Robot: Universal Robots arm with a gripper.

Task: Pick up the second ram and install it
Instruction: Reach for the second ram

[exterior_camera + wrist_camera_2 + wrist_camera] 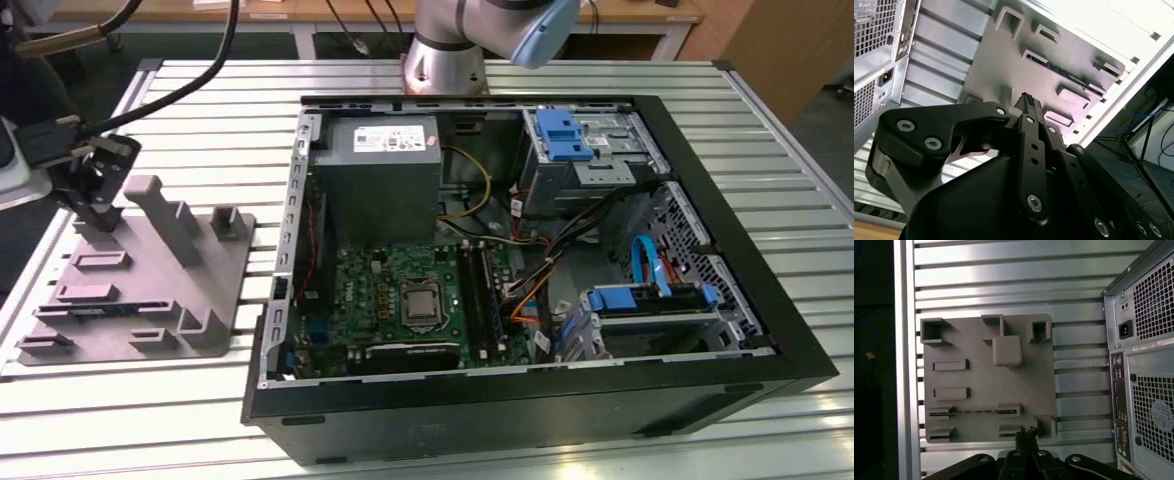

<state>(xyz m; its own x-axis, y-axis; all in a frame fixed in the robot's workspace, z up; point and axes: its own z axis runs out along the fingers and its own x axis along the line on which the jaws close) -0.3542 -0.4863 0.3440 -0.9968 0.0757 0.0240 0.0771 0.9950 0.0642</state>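
Arm (447,50): base stands at the far edge of the slatted table (747,130). Its wrist end hangs at the exterior view's left, pointing down over the grey fixture plate (160,290) beside the open computer case (534,420). Jaws: together, gripping nothing, with the tips above the plate's rim in both wrist views. Second ram (976,411): seated in slotted holders on the fixture plate, near the jaws but apart from them, outside the case.
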